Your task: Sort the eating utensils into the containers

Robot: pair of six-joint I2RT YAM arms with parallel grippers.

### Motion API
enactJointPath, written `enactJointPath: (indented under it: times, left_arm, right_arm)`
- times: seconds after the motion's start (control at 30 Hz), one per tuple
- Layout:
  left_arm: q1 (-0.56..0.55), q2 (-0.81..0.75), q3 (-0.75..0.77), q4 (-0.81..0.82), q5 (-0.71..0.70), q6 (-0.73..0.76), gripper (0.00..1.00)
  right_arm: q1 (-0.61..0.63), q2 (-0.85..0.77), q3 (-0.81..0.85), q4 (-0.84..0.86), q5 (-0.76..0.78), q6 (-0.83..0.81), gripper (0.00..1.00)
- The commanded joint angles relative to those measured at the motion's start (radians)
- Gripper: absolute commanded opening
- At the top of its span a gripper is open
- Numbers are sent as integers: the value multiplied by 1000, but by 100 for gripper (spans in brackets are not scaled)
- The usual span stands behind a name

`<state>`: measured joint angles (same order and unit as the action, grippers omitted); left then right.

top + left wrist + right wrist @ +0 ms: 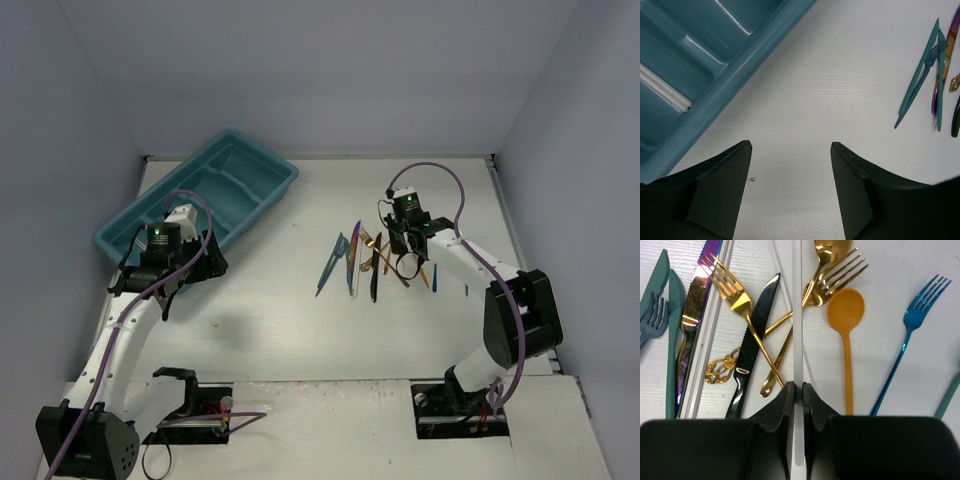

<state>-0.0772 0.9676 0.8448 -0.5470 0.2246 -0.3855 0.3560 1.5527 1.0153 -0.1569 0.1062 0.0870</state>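
The eating utensils (365, 262) lie in a loose pile right of the table's centre. Up close they include a gold fork (740, 300), a black knife (757, 325), an orange spoon (845, 310), a blue fork (912, 320), an iridescent purple knife (697, 290) and a teal knife (674, 315). My right gripper (797, 386) is over this pile, shut on the handle of a slim translucent white utensil (797, 315). The teal tray (235, 170) with its containers sits at the back left. My left gripper (791, 145) hangs open over bare table beside the tray's rim (740, 75), holding nothing.
Two white utensils lie in a tray compartment. Another translucent white utensil (710, 340) lies beside the purple knife. Teal utensils (920, 80) show at the right of the left wrist view. Grey walls enclose the table on three sides.
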Motion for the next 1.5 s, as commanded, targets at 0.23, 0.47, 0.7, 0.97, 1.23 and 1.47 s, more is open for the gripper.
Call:
enactJointPath:
  times: [0.23,0.47,0.7,0.97,1.23,1.47]
  left_arm:
    - [-151,-41,101,184,111,-183,61]
    - [-350,21,170,405,27,-379,62]
    - [-477,94,229,509,-113,-376,62]
    - [-552,165,236,564,-180,-372,61]
    - [-556,177,233,549,-215,-382,41]
    - [-555,162,214,480,-253,-400,1]
  right_arm:
    - [144,-169,111,-16,-94,71,0]
    - [306,-232,90,106,-196,213,0]
    - [435,-250,62,256,-219,315,0]
    - [514,-223,75,310,-220,349,0]
    - [547,-213,77,350,-214,371,0]
    - [553,-199,78,364,-213,382,1]
